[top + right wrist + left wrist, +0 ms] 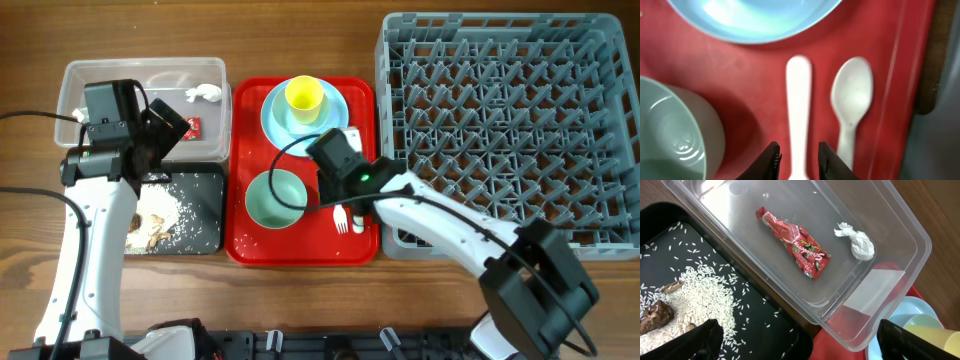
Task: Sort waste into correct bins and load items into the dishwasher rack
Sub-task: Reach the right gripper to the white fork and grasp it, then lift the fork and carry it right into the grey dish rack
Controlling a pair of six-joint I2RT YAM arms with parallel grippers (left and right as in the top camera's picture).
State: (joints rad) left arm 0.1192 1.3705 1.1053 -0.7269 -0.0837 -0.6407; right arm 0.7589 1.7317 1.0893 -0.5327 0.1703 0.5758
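From overhead I see a wooden tabletop (300, 40) with a large grey dishwasher rack (500, 120) on the right, no dishes in it. A red serving tray (300, 245) lies just left of it. At the far left a clear plastic tub (75, 80) sits behind a black tray (205, 215).

My left gripper (800, 345) hangs over the border between tub and black tray, jaws spread wide and holding nothing. Its camera shows a red snack wrapper (795, 242) lying flat on the tub floor. A crumpled white tissue (857, 242) lies near it, the two apart. In the black tray, white rice grains (700, 290) are scattered in a heap beside a few brown food scraps (657, 315).

On the red tray, a yellow cup (304, 96) stands in the middle of a light-blue plate (275, 115) at the back. A pale-green bowl (275, 197) sits upright in front of it.

My right gripper (799, 162) is low over the tray's right side. Its jaws are slightly parted and straddle the handle of a white fork (799, 115), with a thin strip of red showing on each side. The fork lies flat on the tray. A white spoon (852, 100) lies just beside it, parallel, nearer the tray's edge and not touching it.
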